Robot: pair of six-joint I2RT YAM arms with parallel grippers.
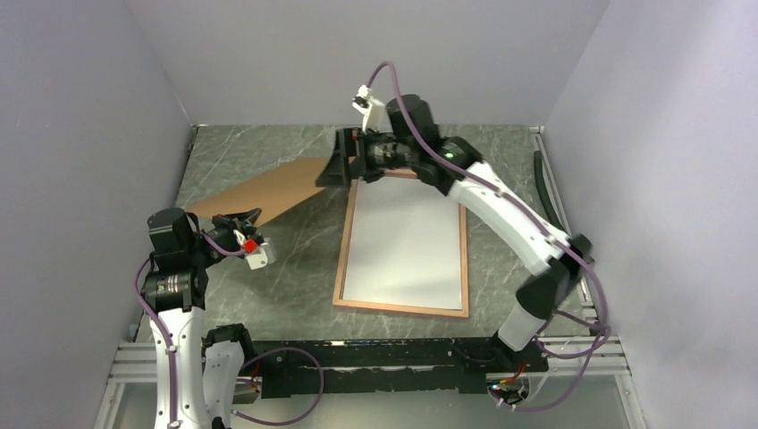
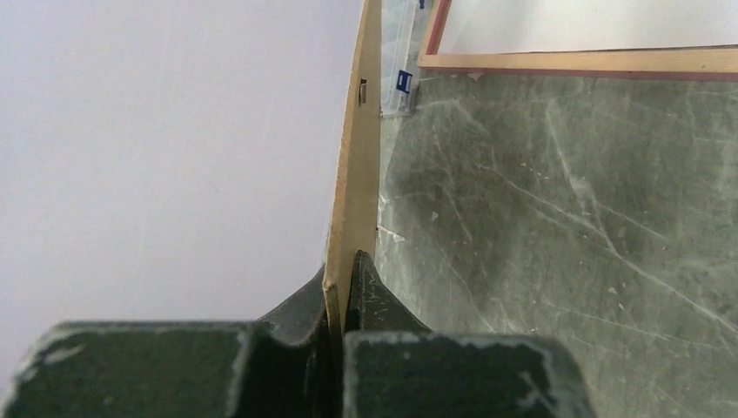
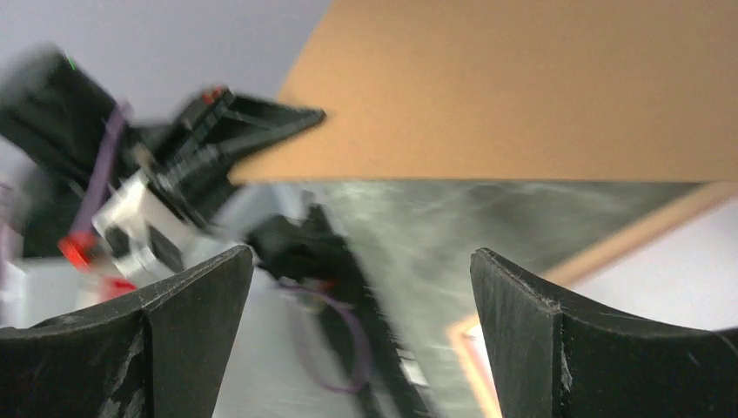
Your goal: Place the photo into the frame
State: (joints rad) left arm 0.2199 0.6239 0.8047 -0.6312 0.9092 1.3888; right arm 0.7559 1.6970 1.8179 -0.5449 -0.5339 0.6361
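Note:
The frame (image 1: 341,259) lies flat on the table, wood-brown side up, with a plain white surface (image 1: 407,246) filling it. No mountain print shows, so I cannot tell whether this white surface is the photo. My left gripper (image 1: 250,217) is shut on the near corner of the brown backing board (image 1: 268,192) and holds it tilted up off the table; the left wrist view shows the board edge-on (image 2: 352,174) between the fingers (image 2: 370,287). My right gripper (image 1: 335,170) is open and empty at the frame's far left corner, beside the board's far end (image 3: 522,87).
A small clear plastic box (image 2: 396,78) sits by the frame's corner (image 2: 574,61), behind the lifted board. The table is green marble (image 1: 295,268), with grey walls on three sides. My left arm (image 3: 174,192) shows blurred in the right wrist view.

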